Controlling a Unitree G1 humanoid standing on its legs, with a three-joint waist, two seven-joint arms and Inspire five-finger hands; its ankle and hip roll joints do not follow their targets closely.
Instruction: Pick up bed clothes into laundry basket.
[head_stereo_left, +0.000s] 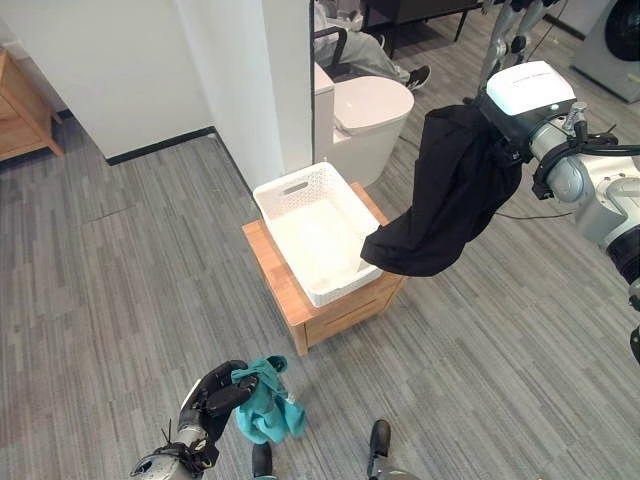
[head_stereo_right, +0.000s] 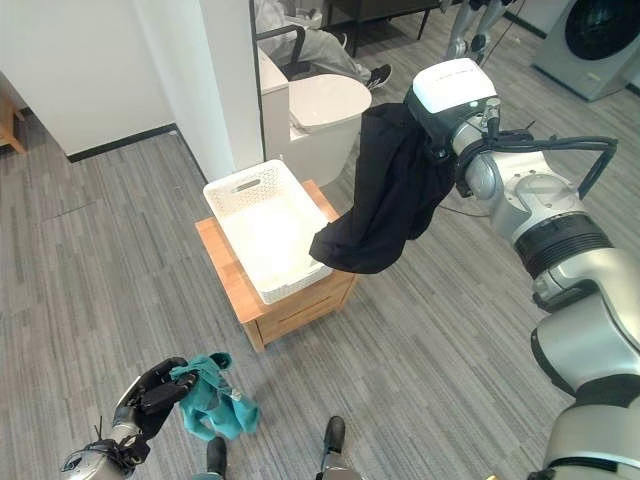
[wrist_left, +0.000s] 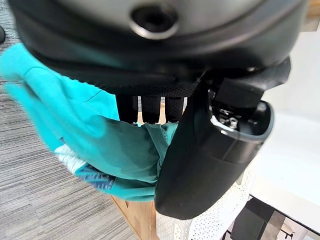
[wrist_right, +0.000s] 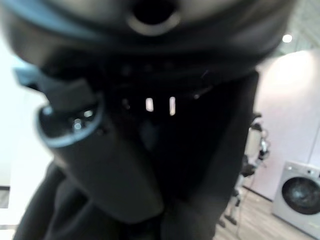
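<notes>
A white laundry basket (head_stereo_left: 296, 191) sits on a low wooden cabinet (head_stereo_left: 282, 290) in the middle of the floor. My right hand (head_stereo_left: 500, 125) is raised at the right, shut on a black garment (head_stereo_left: 450, 190) that hangs down to the basket's right rim. In the right wrist view the thumb and fingers (wrist_right: 100, 165) clamp this dark cloth (wrist_right: 210, 165). Low at the left, my left hand (head_stereo_left: 215, 395) is shut on a teal cloth (head_stereo_left: 268, 400), well in front of the cabinet. The left wrist view shows the teal cloth (wrist_left: 90, 145) pinched under the thumb (wrist_left: 210, 160).
A white toilet (head_stereo_left: 365, 115) stands behind the basket beside a white wall corner (head_stereo_left: 265, 80). A seated person's legs (head_stereo_left: 375, 55) show behind it. A washing machine (head_stereo_right: 600, 35) stands far right, and a wooden cabinet (head_stereo_left: 20, 110) at the far left. Grey plank floor surrounds the cabinet.
</notes>
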